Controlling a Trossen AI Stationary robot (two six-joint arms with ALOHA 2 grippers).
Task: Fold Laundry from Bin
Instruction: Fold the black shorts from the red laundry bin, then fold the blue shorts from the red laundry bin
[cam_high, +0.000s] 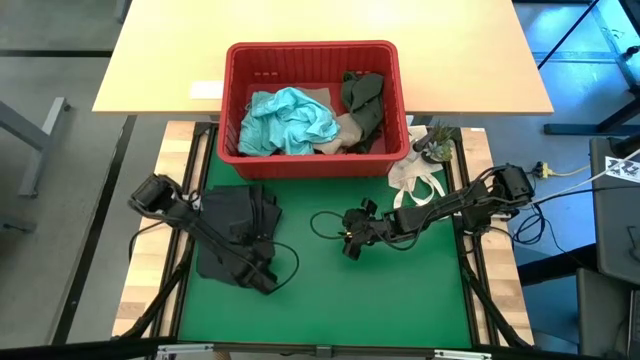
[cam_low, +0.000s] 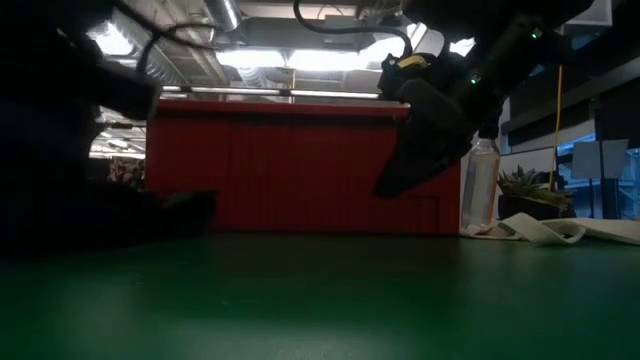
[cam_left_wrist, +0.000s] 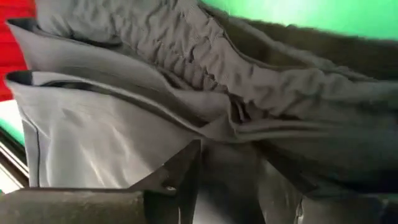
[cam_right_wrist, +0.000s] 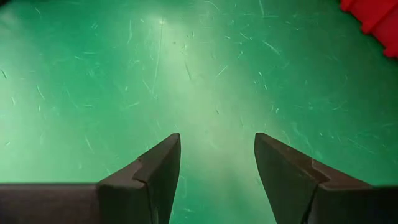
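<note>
Red plastic bin at the far edge of the green mat, ribbed walls, thick rim; inside, a crumpled teal garment toward its left, a beige one in the middle, a dark olive one bunched against the right wall. Dark grey garment out of the bin, lying on the mat's left half, soft and matte, with a gathered, puckered band and flat folded panels in the left wrist view. Left gripper low over that cloth's near edge; its fingers stand part open; cannot tell whether any cloth is gripped. Right gripper above bare mat near the centre, fingers spread, holding nothing. White cloth bag with loop handles by the bin's right near corner, beside a small plant.
</note>
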